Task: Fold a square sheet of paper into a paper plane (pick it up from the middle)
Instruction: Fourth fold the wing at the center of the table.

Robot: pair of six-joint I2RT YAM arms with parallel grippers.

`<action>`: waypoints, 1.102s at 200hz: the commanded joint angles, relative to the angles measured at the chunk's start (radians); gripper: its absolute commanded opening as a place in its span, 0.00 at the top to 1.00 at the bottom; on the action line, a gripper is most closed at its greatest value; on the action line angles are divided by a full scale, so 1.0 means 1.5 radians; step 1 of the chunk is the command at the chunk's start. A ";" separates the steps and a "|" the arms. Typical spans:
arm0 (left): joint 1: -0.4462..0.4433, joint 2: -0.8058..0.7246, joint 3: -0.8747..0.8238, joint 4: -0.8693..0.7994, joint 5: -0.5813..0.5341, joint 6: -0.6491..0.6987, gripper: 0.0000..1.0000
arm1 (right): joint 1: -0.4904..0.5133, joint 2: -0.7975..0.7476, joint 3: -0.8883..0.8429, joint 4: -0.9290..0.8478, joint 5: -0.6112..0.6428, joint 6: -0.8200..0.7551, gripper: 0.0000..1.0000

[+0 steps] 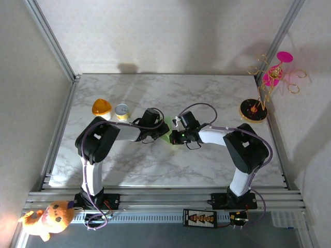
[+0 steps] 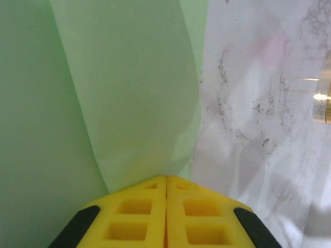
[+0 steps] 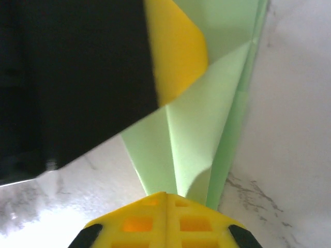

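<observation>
Mid-fold, the left jaws and the right jaws were each clamped on the creased square sheet of paper [image 3: 196,134] at the middle of the desk [image 1: 217,98]; the next move likely called for pressing that fold flat.

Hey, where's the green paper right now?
The green paper sits mid-table in the top view, pinched by both the left gripper and right gripper where they meet, right of the small tin and orange-lidded cup.
</observation>
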 commanded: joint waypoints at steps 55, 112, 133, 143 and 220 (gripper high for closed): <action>0.018 -0.046 0.004 0.012 0.035 0.067 0.86 | 0.001 -0.011 -0.051 -0.094 0.044 -0.049 0.97; 0.027 -0.042 -0.008 0.026 0.053 0.118 0.84 | 0.001 -0.039 -0.084 -0.131 0.026 -0.069 0.97; 0.027 -0.029 -0.002 0.026 0.053 0.117 0.85 | 0.000 -0.037 -0.085 -0.138 0.025 -0.071 0.97; 0.027 -0.023 0.000 0.026 0.051 0.117 0.85 | 0.000 -0.037 -0.085 -0.139 0.025 -0.072 0.97; 0.028 0.011 0.018 0.045 0.045 0.118 0.85 | 0.000 -0.037 -0.094 -0.157 0.023 -0.081 0.97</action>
